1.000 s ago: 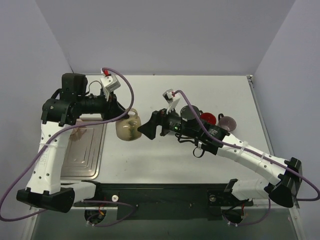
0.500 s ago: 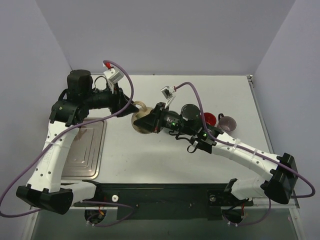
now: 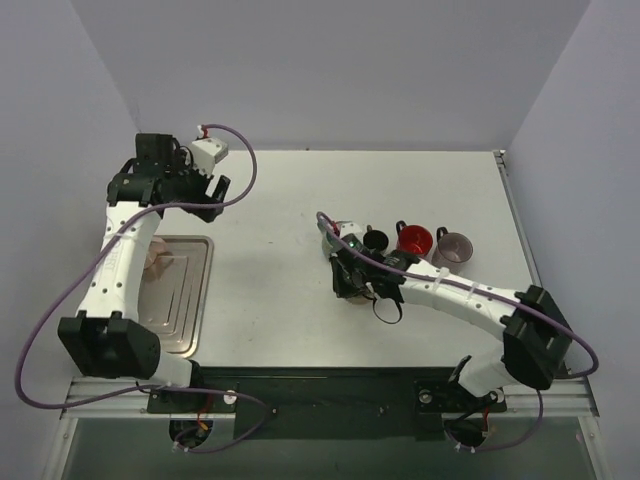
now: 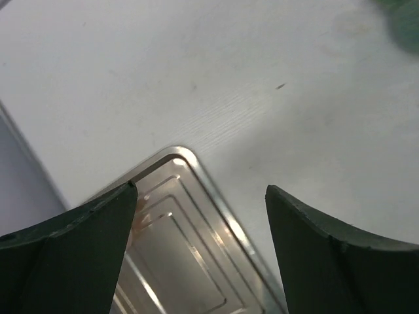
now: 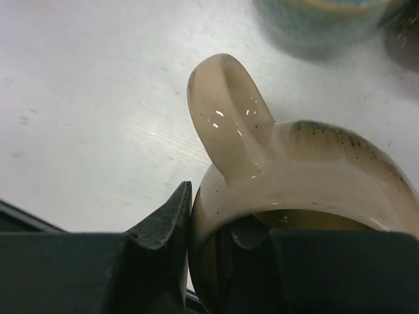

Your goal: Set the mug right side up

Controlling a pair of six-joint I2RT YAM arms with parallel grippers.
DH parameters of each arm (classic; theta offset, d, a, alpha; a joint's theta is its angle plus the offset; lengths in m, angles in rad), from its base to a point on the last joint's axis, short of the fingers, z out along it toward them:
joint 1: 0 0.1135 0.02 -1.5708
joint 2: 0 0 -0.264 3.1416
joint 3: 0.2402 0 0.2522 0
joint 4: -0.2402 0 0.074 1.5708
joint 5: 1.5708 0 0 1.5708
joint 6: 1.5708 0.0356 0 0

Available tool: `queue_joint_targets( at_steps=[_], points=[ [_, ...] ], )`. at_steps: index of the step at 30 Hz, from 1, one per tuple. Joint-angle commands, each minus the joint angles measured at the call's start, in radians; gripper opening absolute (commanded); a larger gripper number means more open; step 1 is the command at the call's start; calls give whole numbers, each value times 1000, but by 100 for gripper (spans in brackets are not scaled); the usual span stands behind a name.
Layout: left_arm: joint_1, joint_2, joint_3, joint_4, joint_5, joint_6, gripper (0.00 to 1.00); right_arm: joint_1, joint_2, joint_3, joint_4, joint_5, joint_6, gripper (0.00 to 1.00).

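Note:
The beige speckled mug (image 5: 308, 170) fills the right wrist view, its handle (image 5: 229, 118) pointing away over the white table and its opening turned toward the camera. My right gripper (image 5: 213, 219) is shut on the mug's rim, one finger outside the wall and one inside. From above, the right gripper (image 3: 350, 283) sits low at mid-table and hides most of the mug. Whether the mug touches the table I cannot tell. My left gripper (image 3: 215, 190) is at the back left, open and empty; its jaws (image 4: 200, 193) frame a corner of the metal tray.
A metal tray (image 3: 190, 310) lies at the left near the left arm. A row of mugs stands just behind the right gripper: teal (image 3: 333, 235), black (image 3: 375, 240), red (image 3: 412, 238) and purplish (image 3: 455, 248). The teal mug (image 5: 321, 19) is close beyond the held mug.
The left gripper opened, let go of the mug and drew back to the back left. The right gripper shut on the mug's rim and carried it right and nearer, beside the other mugs.

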Motion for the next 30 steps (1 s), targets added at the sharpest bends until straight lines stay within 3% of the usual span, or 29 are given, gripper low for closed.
queue_joint_targets(
  at_steps=[1, 8, 10, 12, 13, 15, 17, 21, 25, 27, 30],
  points=[
    [11, 129, -30, 47, -387, 218, 90, 6, 115, -6, -22, 43, -10, 0],
    [33, 307, -33, 156, -619, 419, 90, 8, 258, 10, 9, 18, 16, 0],
    [42, 382, -2, 151, -667, 478, 90, 9, 290, 33, -20, 36, 16, 6],
    [45, 461, 34, 132, -723, 547, 90, 18, 310, 58, -46, 40, 16, 17],
    [80, 511, 60, 104, -754, 589, 90, 26, 317, 70, -52, 40, 16, 30],
    [100, 574, 94, 78, -776, 622, 89, 34, 308, 84, -71, 43, 15, 45],
    [114, 613, 119, 46, -774, 642, 88, 43, 286, 96, -92, 61, 16, 54],
    [137, 628, 110, 33, -751, 682, 88, 55, 232, 115, -134, 84, 16, 60],
    [163, 636, 99, -39, -734, 713, 87, 66, 186, 136, -184, 118, -2, 62],
    [175, 636, 65, 12, -745, 728, 86, 67, 166, 141, -201, 139, -8, 61],
    [189, 672, 71, 5, -766, 726, 76, 69, 143, 156, -227, 155, -11, 62]
  ],
)
